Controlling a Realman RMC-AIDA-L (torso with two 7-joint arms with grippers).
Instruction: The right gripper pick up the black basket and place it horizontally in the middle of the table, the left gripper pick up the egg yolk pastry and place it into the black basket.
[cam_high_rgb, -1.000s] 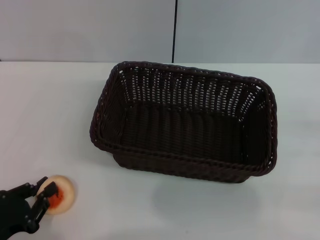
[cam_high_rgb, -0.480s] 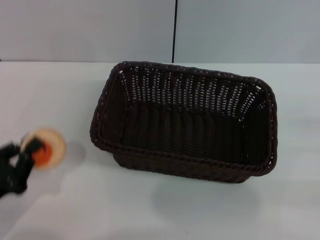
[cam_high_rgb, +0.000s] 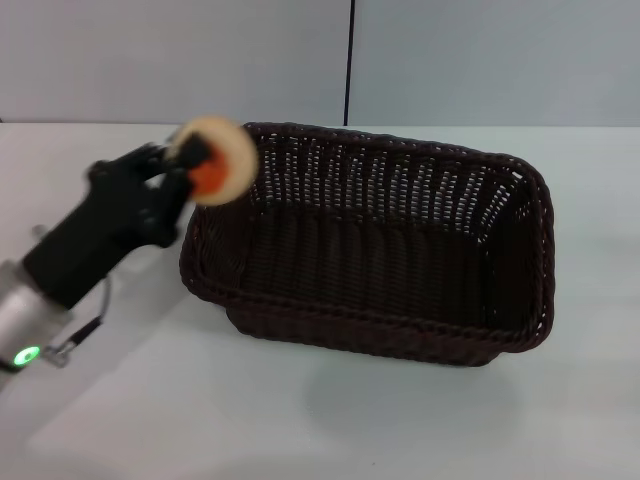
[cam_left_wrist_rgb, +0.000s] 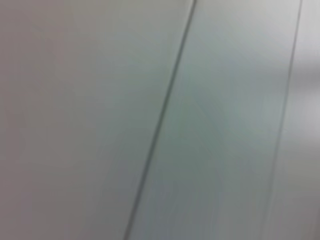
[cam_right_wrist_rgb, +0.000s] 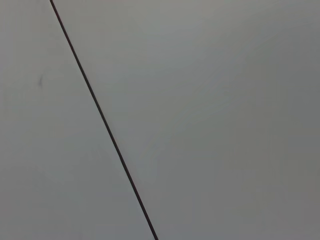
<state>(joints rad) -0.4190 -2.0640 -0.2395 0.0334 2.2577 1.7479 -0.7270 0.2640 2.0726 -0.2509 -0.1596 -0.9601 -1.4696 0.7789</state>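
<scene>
The black basket (cam_high_rgb: 370, 240) lies lengthwise in the middle of the white table (cam_high_rgb: 110, 400), empty inside. My left gripper (cam_high_rgb: 195, 160) is shut on the egg yolk pastry (cam_high_rgb: 215, 160), a pale round bun with an orange-red centre. It holds the pastry in the air above the basket's left rim. The left arm reaches in from the lower left. The right gripper is out of view. Both wrist views show only a grey wall with a dark seam.
A grey wall with a vertical dark seam (cam_high_rgb: 349, 60) stands behind the table. Bare white tabletop lies in front of the basket and to its right (cam_high_rgb: 600, 300).
My left gripper has lifted the pastry from the table's front left and carried it up and to the right, to above the basket's left rim. The basket has not moved.
</scene>
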